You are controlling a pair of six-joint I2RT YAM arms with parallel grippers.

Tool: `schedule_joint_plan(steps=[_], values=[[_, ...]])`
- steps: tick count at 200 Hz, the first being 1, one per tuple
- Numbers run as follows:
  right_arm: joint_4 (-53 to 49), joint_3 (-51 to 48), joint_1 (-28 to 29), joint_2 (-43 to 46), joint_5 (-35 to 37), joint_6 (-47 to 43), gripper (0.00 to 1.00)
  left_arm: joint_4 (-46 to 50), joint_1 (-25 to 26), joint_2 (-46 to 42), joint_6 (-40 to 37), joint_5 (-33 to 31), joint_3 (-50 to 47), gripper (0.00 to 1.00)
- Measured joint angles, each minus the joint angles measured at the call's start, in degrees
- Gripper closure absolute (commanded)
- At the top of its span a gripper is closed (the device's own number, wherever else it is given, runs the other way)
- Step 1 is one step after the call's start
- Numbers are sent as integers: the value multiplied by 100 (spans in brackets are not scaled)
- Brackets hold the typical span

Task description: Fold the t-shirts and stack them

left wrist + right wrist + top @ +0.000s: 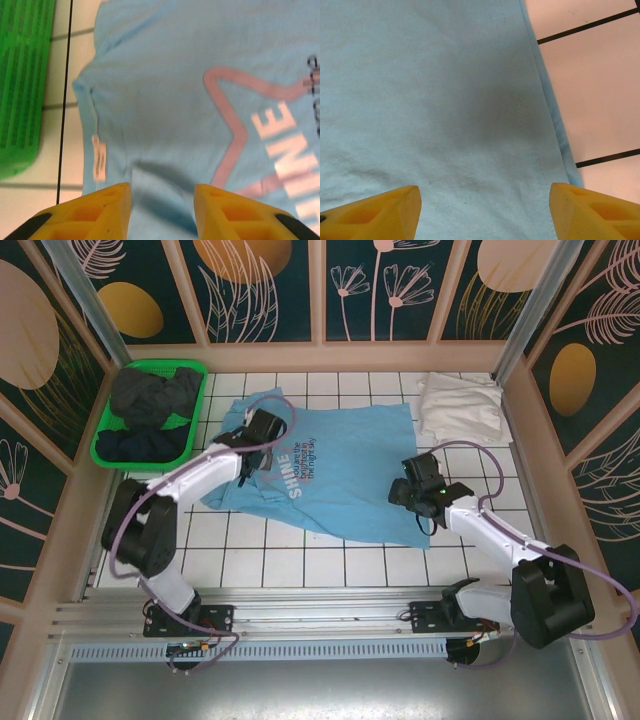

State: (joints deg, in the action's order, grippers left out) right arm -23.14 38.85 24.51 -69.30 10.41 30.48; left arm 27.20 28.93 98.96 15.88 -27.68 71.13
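Seen from above, a white tiled worktop (pixel 300 562) carries a light sky-blue t-shirt (pixel 340 470) spread flat at its centre, with the white printed word "SHINE" on the chest. At 3 o'clock on the shirt, the right end effector (pixel 484 187) hangs over the shirt's stitched bottom hem. Its yellow fingers are spread wide and hold nothing. At 9 o'clock on the shirt, the left end effector (pixel 161 186) sits over the collar end, just beside the neck label. Its fingers stand a narrow gap apart with blue cloth showing between them, not gripped. Farther back, at 1 o'clock, a folded white t-shirt (pixel 460 405) lies near the wall. At 10 o'clock, a green basket (pixel 108 462) holds dark t-shirts (pixel 150 400) in a heap.
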Motion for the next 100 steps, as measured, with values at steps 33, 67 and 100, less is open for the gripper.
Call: schedule_joint_plan(steps=[33,67,100], values=[[0,-63,2,243,-24,17,32,-111,-59,142,-61,138,107,55],[-131,-385,103,776,-199,389,33,-481,-35,-883,184,1163,-1110,54],[-595,-531,273,787,-94,1134,32,-820,31,-754,459,1742,-1639,55]])
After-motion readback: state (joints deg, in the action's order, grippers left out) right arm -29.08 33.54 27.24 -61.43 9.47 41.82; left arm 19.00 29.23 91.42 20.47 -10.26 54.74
